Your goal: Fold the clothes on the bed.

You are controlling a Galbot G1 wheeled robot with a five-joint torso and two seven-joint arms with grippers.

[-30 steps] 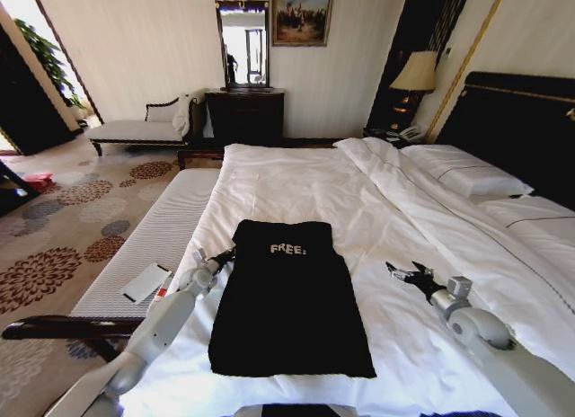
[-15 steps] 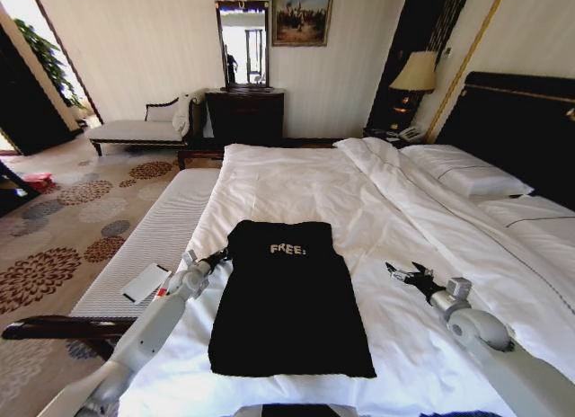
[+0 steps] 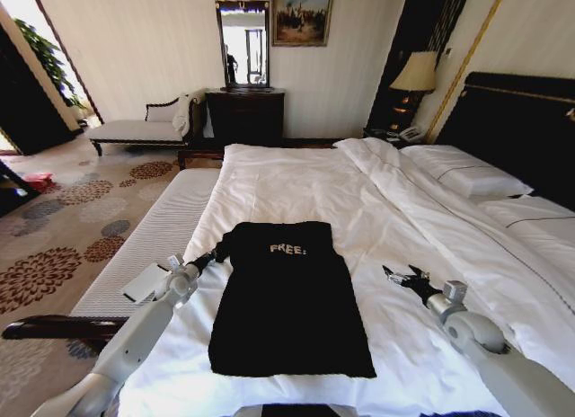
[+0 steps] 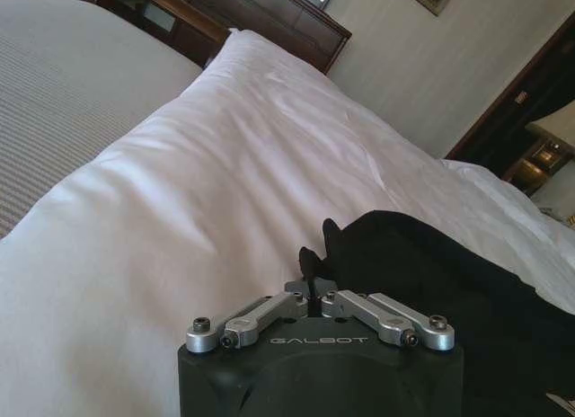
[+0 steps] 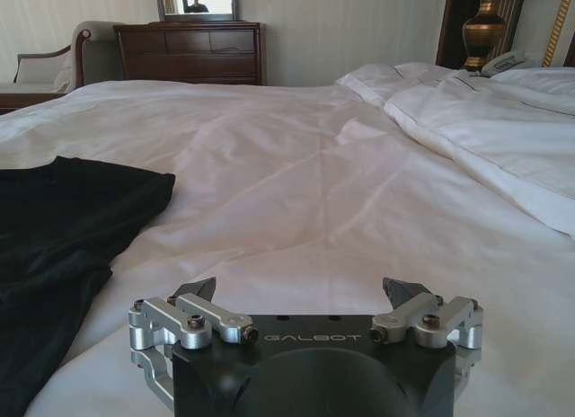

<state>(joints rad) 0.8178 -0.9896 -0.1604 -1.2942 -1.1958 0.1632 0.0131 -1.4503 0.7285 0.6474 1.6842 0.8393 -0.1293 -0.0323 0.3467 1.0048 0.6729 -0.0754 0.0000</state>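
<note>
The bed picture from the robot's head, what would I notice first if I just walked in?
First, the black top with white "FREE!" letters, lying flat on the big white bed right in front of the robot. Next, the left gripper, shut on the top's far left corner, where the cloth bunches up a little. The right gripper hangs open over bare sheet to the right of the top, touching no cloth.

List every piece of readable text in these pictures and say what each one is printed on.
"FREE!" in white letters on the chest of the black top lying on the bed.
"GALBOT" on the black body behind the left gripper, which is shut on the top's edge.
"GALBOT" on the black body behind the right gripper, which is open over the white bedding.
The white card on the grey bench: no text can be made out.
</note>
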